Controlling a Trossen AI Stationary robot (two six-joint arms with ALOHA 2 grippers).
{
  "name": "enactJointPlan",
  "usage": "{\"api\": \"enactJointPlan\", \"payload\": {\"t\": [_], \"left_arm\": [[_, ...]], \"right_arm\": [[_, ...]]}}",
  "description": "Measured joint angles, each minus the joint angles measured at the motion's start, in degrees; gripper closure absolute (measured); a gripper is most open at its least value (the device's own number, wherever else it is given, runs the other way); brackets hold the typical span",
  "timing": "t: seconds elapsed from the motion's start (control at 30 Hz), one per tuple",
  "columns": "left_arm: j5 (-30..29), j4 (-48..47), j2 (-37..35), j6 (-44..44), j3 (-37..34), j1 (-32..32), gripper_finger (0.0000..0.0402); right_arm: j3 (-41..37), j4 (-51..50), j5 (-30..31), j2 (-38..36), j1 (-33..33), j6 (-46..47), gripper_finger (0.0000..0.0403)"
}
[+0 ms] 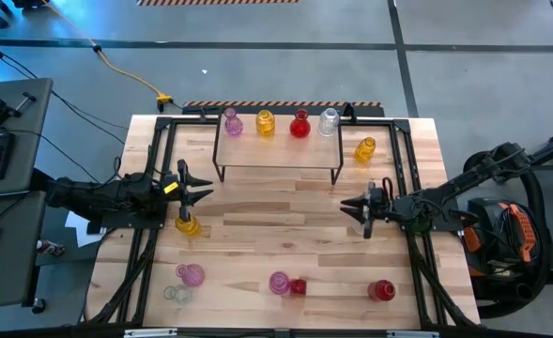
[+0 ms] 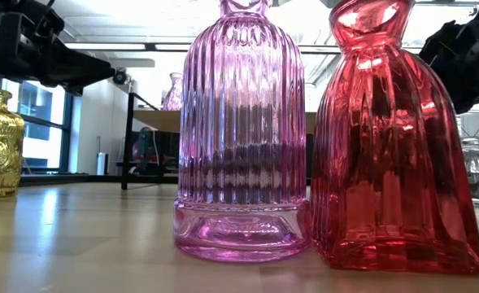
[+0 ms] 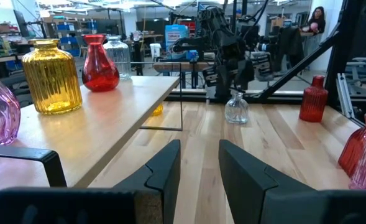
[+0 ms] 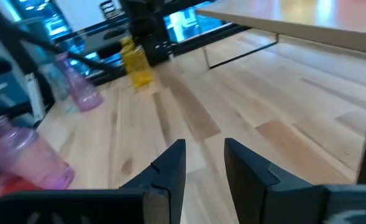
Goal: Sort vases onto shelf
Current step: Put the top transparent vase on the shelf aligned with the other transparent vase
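Butcher-block worktop [image 1: 285, 225] seen from above on grey flooring: four glass vases line the light-wood shelf [image 1: 278, 150], eight more stand on the wood. Low camera: ribbed pink vase [image 2: 241, 138] touches a fluted red vase [image 2: 394, 146]. Wrist cameras: left gripper [image 3: 199, 163] and right gripper [image 4: 205, 163] hover with fingers slightly parted, holding nothing.

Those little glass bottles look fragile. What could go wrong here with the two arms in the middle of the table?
The pink vase and red vase near the front edge stand almost touching, so grabbing one may tip the other. The yellow vase sits right under the left gripper; a careless move could knock it. The shelf already holds four in a tight row.
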Motion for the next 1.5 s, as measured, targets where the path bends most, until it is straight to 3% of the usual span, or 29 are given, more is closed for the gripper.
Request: {"api": "enactJointPlan", "payload": {"t": [0.27, 0.4, 0.5, 0.67, 0.83, 0.97, 1.17, 1.5], "left_arm": [[0.0, 0.0, 0.0, 0.0, 0.02, 0.0, 0.0302], [0.0, 0.0, 0.0, 0.0, 0.02, 0.0, 0.0302], [0.0, -0.01, 0.0, 0.0, 0.02, 0.0, 0.0302], [0.0, 0.0, 0.0, 0.0, 0.02, 0.0, 0.0302], [0.0, 0.0, 0.0, 0.0, 0.02, 0.0, 0.0302], [0.0, -0.02, 0.0, 0.0, 0.02, -0.01, 0.0302], [0.0, 0.0, 0.0, 0.0, 0.02, 0.0, 0.0302], [0.0, 0.0, 0.01, 0.0, 0.02, -0.01, 0.0302]], "right_arm": [[5.71, -0.15, -0.51, 0.0, 0.0, -0.94, 0.0308], [12.23, -6.74, -2.1, 0.02, 0.02, 0.03, 0.0308], [19.89, -19.47, -1.94, 0.02, 0.02, 2.68, 0.0308], [36.07, -51.32, -1.94, 0.02, 0.02, 13.64, 0.0308], [49.1, -80.01, -2.01, 0.0, 0.02, 28.7, 0.0308], [55.31, -95.23, -5.5, -0.02, 0.0, 46.94, 0.0308], [56.39, -105.09, -14.08, 0.04, 0.0, 66.75, 0.0308], [45.9, -103.22, -22.9, 1.65, 0.0, 76.92, 0.0308]]}}
